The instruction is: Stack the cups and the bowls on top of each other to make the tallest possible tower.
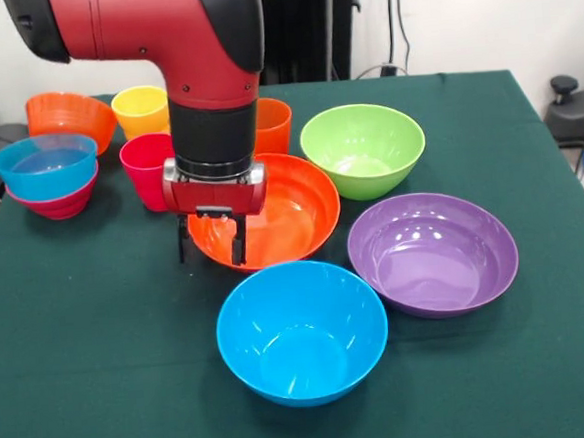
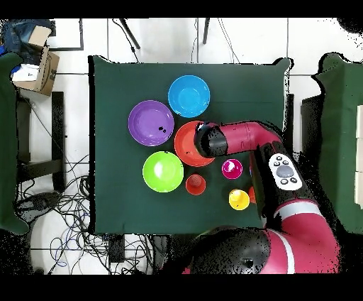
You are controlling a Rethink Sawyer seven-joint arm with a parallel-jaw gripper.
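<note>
Glossy orange plastic marks the large orange bowl (image 1: 272,215), which sits upright near the middle of the green table (image 1: 102,373) with its mouth open to the ceiling; being round, it has no long axis across the table, only the vertical one it would nest along. The gripper (image 1: 212,247) hangs over this bowl's rim on the side towards the red-pink cup (image 1: 148,169), its two dark fingers (image 1: 237,241) parted and straddling the wall, one inside and one outside as far as the front view shows, not yet pinched together. Such a bowl looks light, stiff and thin-walled, and also slick, so the rim is the sensible place to take hold; a shallow pinch would likely slip or tip it. The blue bowl (image 1: 302,331), purple bowl (image 1: 433,252) and lime green bowl (image 1: 363,149) lie close around it, all upright and separate. At the table's edge a translucent blue bowl (image 1: 46,164) already sits nested in a magenta bowl (image 1: 55,200).
</note>
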